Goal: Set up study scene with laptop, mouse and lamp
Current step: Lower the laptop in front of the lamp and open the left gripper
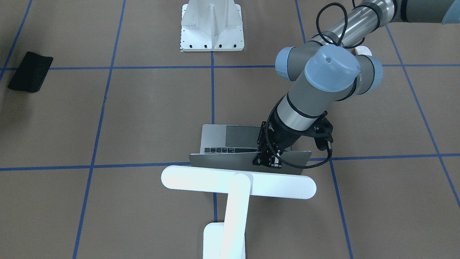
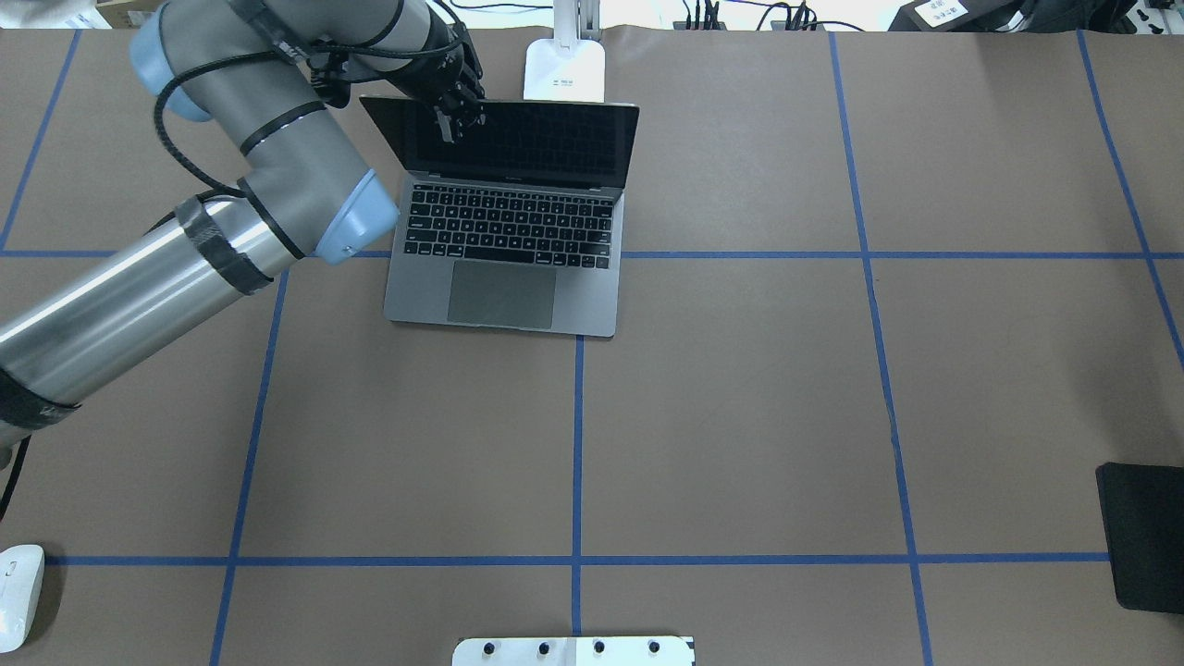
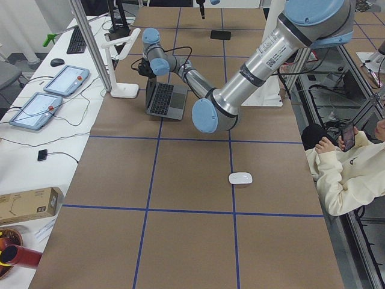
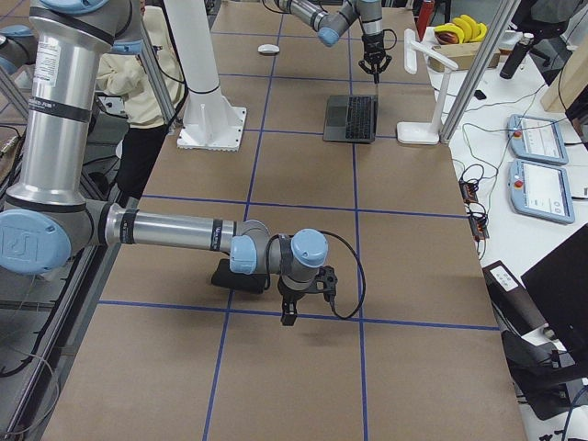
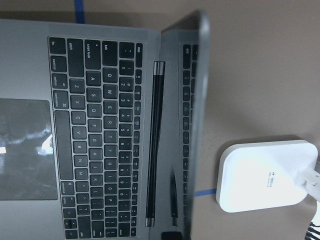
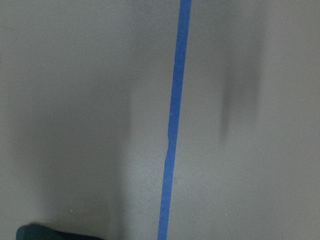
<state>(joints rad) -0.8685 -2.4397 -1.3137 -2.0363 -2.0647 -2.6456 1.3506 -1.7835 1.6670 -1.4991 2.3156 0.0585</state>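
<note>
The laptop (image 2: 509, 231) stands open at the table's far side, its dark screen facing me. My left gripper (image 2: 455, 118) is at the top edge of the lid near its left corner. It is closed on the lid, and one fingertip (image 5: 172, 235) shows on the screen side. The lamp (image 1: 239, 182) stands just behind the laptop, with its base (image 5: 265, 175) beside the lid. The mouse (image 2: 18, 592) lies at the near left table edge. My right gripper (image 4: 288, 312) hovers low over the table by a black pad; it is open.
A thin black pad (image 2: 1142, 536) lies at the near right. A white ribbed bracket (image 1: 212, 27) is bolted at the near middle edge. Blue tape lines grid the brown table. An operator sits by the table's left end.
</note>
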